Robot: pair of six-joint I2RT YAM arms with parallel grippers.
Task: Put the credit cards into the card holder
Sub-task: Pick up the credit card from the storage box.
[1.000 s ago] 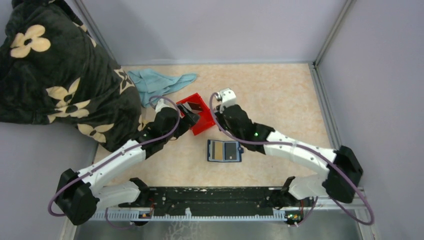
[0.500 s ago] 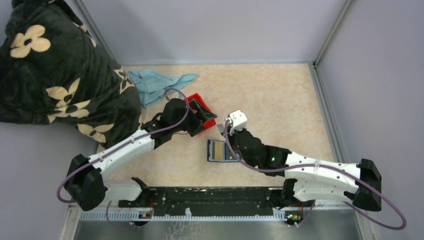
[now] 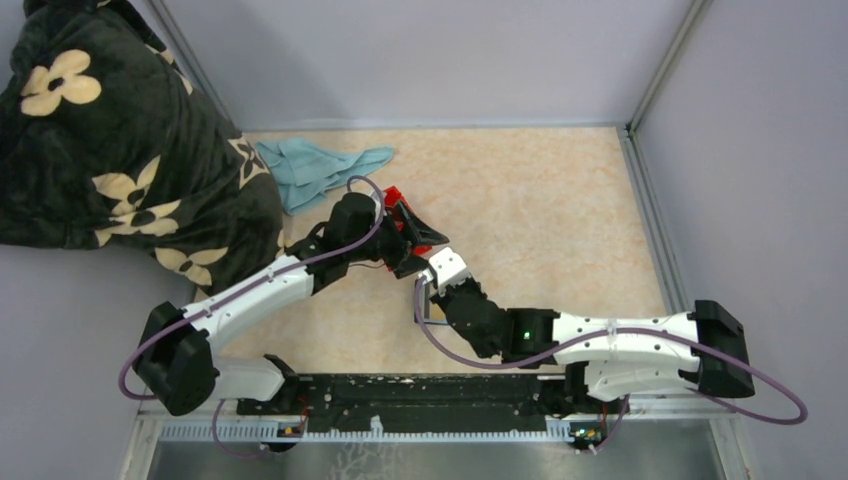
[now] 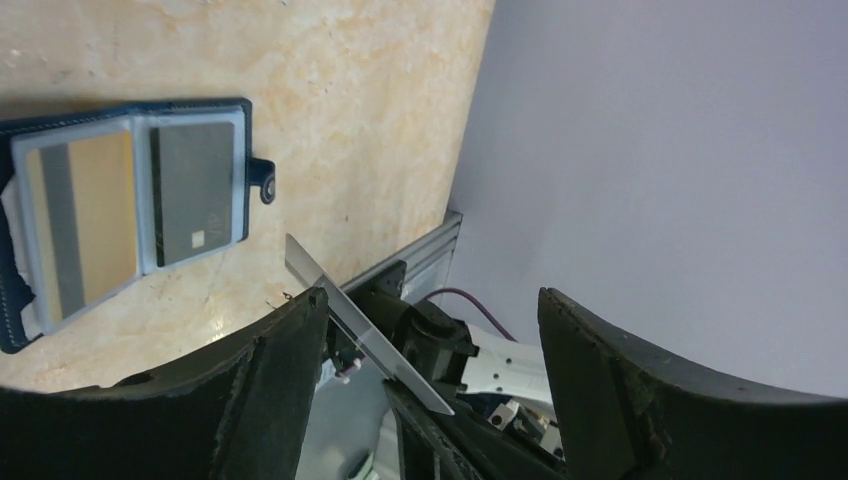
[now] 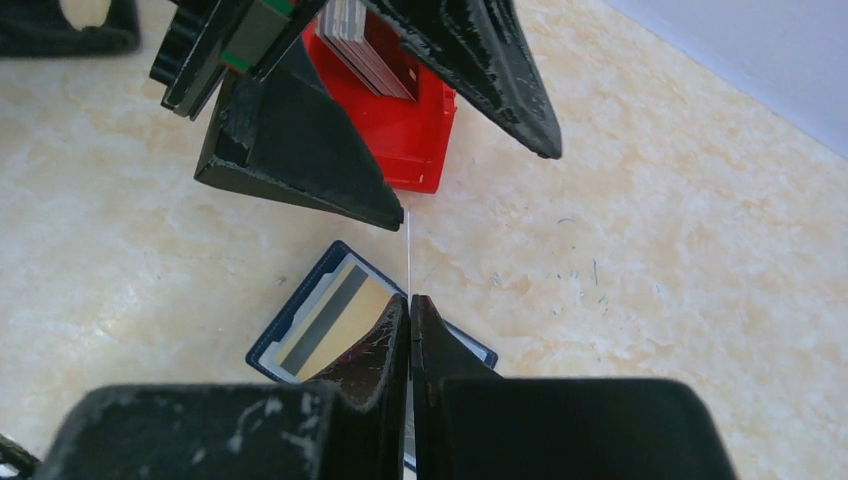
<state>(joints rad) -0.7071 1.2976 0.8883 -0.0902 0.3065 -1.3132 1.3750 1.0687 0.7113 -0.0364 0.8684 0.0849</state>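
The right gripper (image 5: 410, 300) pinches a thin credit card (image 4: 365, 335), holding it between the wide-spread fingers of the left gripper (image 4: 430, 300). Below them, the card holder (image 4: 120, 108) lies open on the table (image 5: 650, 250), toward its near edge, beside the red bin (image 5: 410, 130).

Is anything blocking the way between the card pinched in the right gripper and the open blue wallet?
Nothing visible does. The thin grey card, pinched in the right gripper, is held high above the open navy wallet. Only the open left gripper flanks its far end.
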